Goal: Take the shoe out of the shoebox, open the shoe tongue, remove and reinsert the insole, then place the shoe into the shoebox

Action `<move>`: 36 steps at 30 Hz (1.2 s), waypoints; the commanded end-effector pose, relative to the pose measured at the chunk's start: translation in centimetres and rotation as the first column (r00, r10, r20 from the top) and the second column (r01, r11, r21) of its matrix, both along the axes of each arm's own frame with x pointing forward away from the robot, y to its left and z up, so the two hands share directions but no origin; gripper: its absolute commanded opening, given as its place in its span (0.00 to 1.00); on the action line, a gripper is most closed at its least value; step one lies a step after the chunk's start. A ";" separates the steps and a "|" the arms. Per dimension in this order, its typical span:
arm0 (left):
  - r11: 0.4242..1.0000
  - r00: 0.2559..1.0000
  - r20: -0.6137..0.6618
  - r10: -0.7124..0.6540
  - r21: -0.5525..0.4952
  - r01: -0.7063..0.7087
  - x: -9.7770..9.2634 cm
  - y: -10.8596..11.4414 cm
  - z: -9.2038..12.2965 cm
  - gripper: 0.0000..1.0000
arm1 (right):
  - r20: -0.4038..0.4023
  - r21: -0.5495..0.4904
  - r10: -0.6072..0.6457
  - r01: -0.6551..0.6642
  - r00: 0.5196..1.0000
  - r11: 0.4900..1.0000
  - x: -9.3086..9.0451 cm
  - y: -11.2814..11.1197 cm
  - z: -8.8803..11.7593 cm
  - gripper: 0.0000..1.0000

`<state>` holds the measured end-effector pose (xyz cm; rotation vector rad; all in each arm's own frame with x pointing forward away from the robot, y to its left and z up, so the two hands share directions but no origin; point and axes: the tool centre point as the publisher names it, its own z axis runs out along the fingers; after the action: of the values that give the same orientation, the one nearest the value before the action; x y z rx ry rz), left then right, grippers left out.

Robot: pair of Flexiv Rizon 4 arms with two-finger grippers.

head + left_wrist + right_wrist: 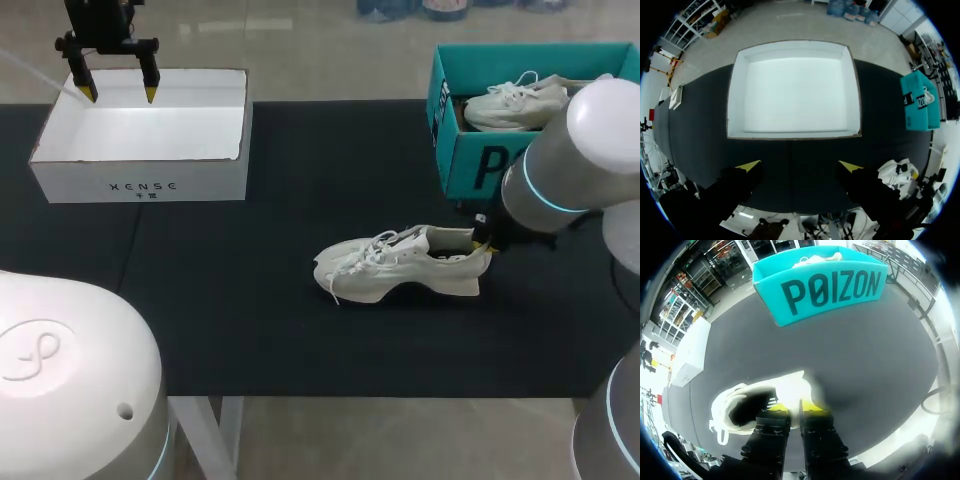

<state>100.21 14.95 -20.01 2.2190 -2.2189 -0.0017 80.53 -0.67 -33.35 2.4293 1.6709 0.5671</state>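
Head view: shoe (400, 262) mid-table, right gripper (482, 238) at its heel; left gripper (118, 92) over the far-left white box (140, 185).
Left wrist view: jaws wide, empty.
Right wrist view: jaws nearly closed, pinching the heel.
The shoe appears to be out; letting go of the heel likely comes next.

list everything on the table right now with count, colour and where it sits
shoe on the mat: 1, white, on its sole mid-table, toe toward my left
shoe in the box: 1, white, inside the teal shoebox
teal shoebox: 1, teal with dark print, open, far right of the table
white box: 1, white, open, nothing inside, far left of the table
table cover: 1, black, under everything
left gripper: 1, black with yellow tips, open, above the white box's near edge
right gripper: 1, black with yellow tips, shut on the heel of the shoe on the mat
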 end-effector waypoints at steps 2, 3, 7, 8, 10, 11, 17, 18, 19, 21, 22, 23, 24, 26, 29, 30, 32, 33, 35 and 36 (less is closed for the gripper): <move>1.000 1.000 0.000 0.000 0.001 0.000 -0.1 0.0 0.0 1.00 | -0.012 0.015 0.000 0.001 1.000 1.000 0.8 0.4 -2.0 0.00; 1.000 1.000 0.000 0.000 0.001 0.000 -0.1 0.0 0.0 1.00 | -0.016 0.020 -0.002 0.002 1.000 1.000 0.9 0.4 -2.3 0.00; 1.000 1.000 0.000 0.000 0.001 0.000 -0.1 0.0 0.0 1.00 | -0.034 0.028 -0.008 0.009 0.999 1.000 0.8 0.7 -3.2 0.00; 1.000 1.000 0.000 0.000 0.001 0.000 -0.1 0.0 0.0 1.00 | -0.040 0.028 -0.011 0.013 0.999 1.000 0.8 0.7 -3.3 0.00; 1.000 1.000 0.000 0.000 0.001 0.000 -0.1 0.0 0.0 1.00 | -0.046 0.028 -0.024 0.025 0.999 0.999 0.7 0.6 -3.2 0.39; 1.000 1.000 0.000 0.000 0.001 0.000 -0.1 0.0 0.0 1.00 | -0.045 0.025 -0.033 0.034 0.998 0.999 0.6 0.4 -3.0 1.00; 1.000 1.000 0.000 0.000 0.001 0.000 -0.1 0.0 0.0 1.00 | -0.040 0.022 -0.059 0.060 0.997 0.998 0.2 -0.7 -0.6 1.00; 1.000 1.000 0.000 0.000 0.001 0.000 -0.1 0.0 0.0 1.00 | -0.041 0.022 -0.060 0.061 0.997 0.998 0.1 -0.9 -0.1 1.00; 1.000 1.000 0.000 0.000 0.001 0.000 -0.1 0.0 0.0 1.00 | -0.061 0.030 -0.043 0.045 0.997 0.999 0.0 -1.1 0.3 1.00; 1.000 1.000 0.000 0.000 0.001 0.000 -0.1 0.0 0.0 1.00 | -0.084 0.026 -0.015 0.017 0.996 1.000 0.0 -1.3 1.2 1.00; 1.000 1.000 0.000 0.000 0.001 0.000 -0.1 0.0 0.0 1.00 | -0.110 0.034 0.024 -0.020 0.994 0.999 0.0 -1.4 1.6 1.00; 1.000 1.000 0.000 0.000 0.001 0.000 -0.1 0.0 0.0 1.00 | -0.125 0.031 0.050 -0.047 0.991 0.998 0.0 -1.5 2.1 1.00; 1.000 1.000 0.000 0.000 0.001 0.000 -0.1 0.0 0.0 1.00 | -0.144 0.037 0.107 -0.103 0.984 0.994 0.0 -1.5 2.6 1.00; 1.000 1.000 0.000 0.000 0.001 0.000 -0.1 0.0 0.0 1.00 | -0.160 0.053 0.221 -0.215 0.962 0.975 0.0 -1.6 3.6 1.00; 1.000 1.000 0.000 0.000 0.001 0.000 -0.1 0.0 0.0 1.00 | -0.120 0.070 0.429 -0.423 0.895 0.903 -0.2 -1.6 4.9 1.00; 1.000 1.000 0.000 0.000 0.001 0.000 -0.1 0.0 0.0 1.00 | -0.094 0.060 0.489 -0.485 0.867 0.872 -0.4 -1.6 5.3 1.00; 1.000 1.000 0.000 0.000 0.001 0.000 -0.1 0.0 0.0 1.00 | -0.028 0.039 0.631 -0.630 0.775 0.776 -1.1 -1.8 5.8 1.00; 1.000 1.000 0.000 0.000 0.001 0.000 -0.1 0.0 0.0 1.00 | 0.018 0.009 0.701 -0.701 0.713 0.713 -1.6 -1.8 6.1 1.00; 1.000 1.000 0.000 0.000 0.001 0.000 -0.1 0.0 0.0 1.00 | 0.053 -0.074 0.804 -0.800 0.592 0.595 -2.8 -1.7 6.7 1.00; 1.000 1.000 0.000 0.000 0.001 0.000 -0.1 0.0 0.0 1.00 | 0.053 -0.074 0.804 -0.800 0.592 0.595 -2.8 -1.7 6.7 1.00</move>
<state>100.21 14.95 -20.01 2.2190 -2.2190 -0.0017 79.62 -1.32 -27.54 2.1728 2.2597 0.4610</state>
